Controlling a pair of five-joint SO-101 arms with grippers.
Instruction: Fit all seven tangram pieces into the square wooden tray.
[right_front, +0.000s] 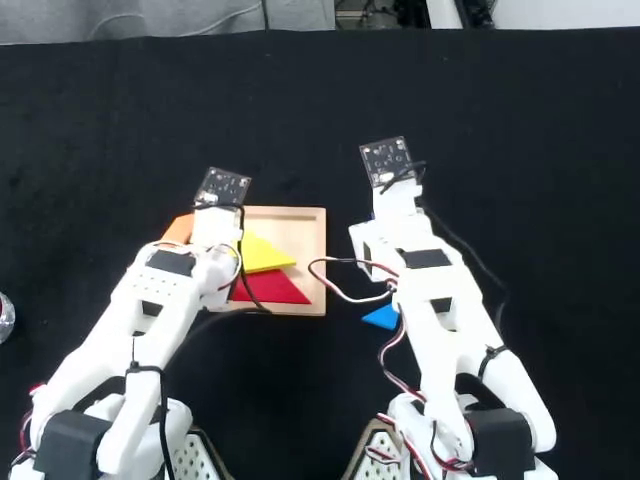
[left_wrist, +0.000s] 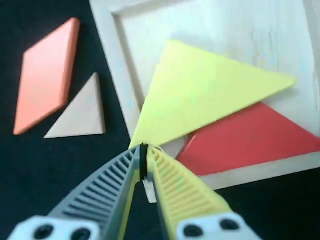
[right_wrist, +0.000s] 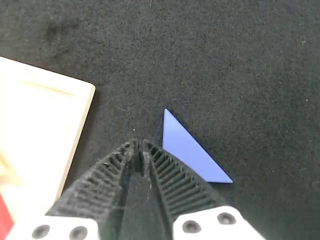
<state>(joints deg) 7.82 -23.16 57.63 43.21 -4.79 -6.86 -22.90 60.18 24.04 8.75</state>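
The square wooden tray (right_front: 312, 225) holds a red triangle (right_front: 272, 290) and a big yellow triangle (right_front: 265, 253). In the left wrist view the yellow triangle (left_wrist: 205, 97) lies tilted, one corner over the tray rim (left_wrist: 107, 47) and one edge on the red triangle (left_wrist: 250, 137). My left gripper (left_wrist: 144, 148) is shut, its tips right at that yellow corner. An orange parallelogram (left_wrist: 45, 75) and a beige triangle (left_wrist: 80, 112) lie on the cloth beside the tray. My right gripper (right_wrist: 139, 145) is shut just above the cloth, next to a blue triangle (right_wrist: 192, 155) and off the tray's corner (right_wrist: 75, 100).
A light blue piece (right_front: 380, 318) lies on the black cloth between the tray and the right arm's base. Black cloth covers the table around and behind the tray. A small shiny object (right_front: 4, 318) sits at the far left edge.
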